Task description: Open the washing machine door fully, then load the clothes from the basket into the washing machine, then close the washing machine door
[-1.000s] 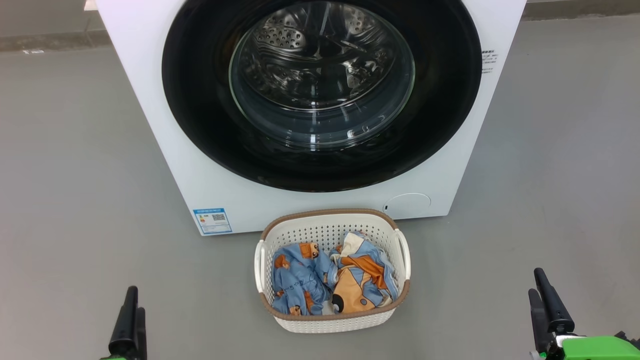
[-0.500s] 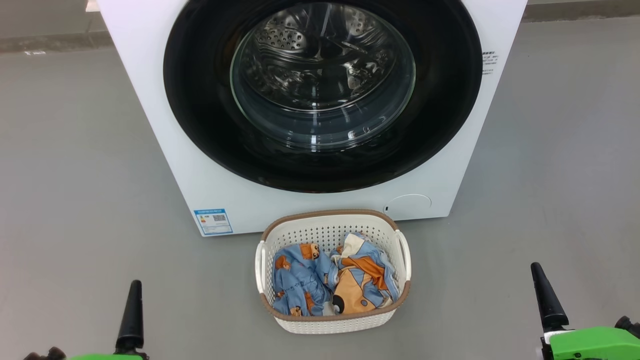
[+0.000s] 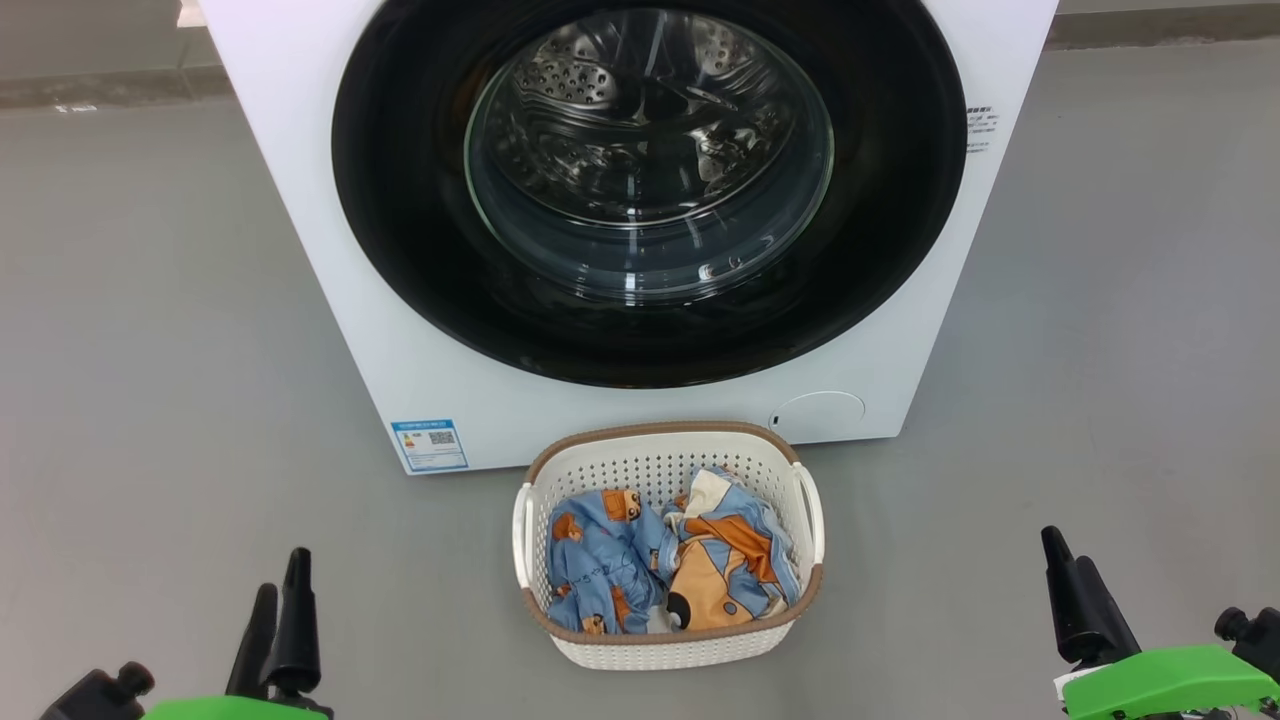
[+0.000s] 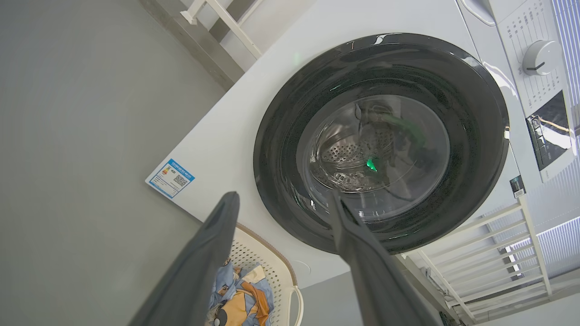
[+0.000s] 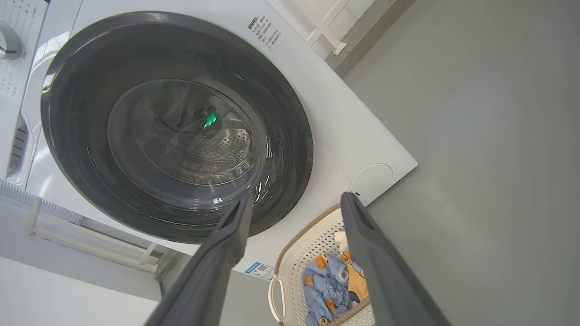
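The white washing machine [image 3: 600,415] stands ahead on the floor. The washing machine door [image 3: 400,200] lies flush against its front, a black ring around clear glass with the steel drum behind it; it also appears as the door [image 4: 281,136] and the door [image 5: 72,113]. The cream basket [image 3: 650,465] sits in front of the machine with the blue and orange clothes [image 3: 660,560] inside. My left gripper [image 3: 281,572] is open at the lower left, well left of the basket. My right gripper [image 3: 1063,548] is open at the lower right. Both hold nothing.
Grey floor [image 3: 150,350] spreads on both sides of the machine. A blue label [image 3: 428,444] and a round cap [image 3: 818,410] sit low on its front. A control knob [image 4: 539,56] tops the machine, and a white rail rack [image 4: 498,253] stands beside it.
Both grippers have shifted a little inward toward the basket and turned at the wrist. Door, basket and clothes have not moved.
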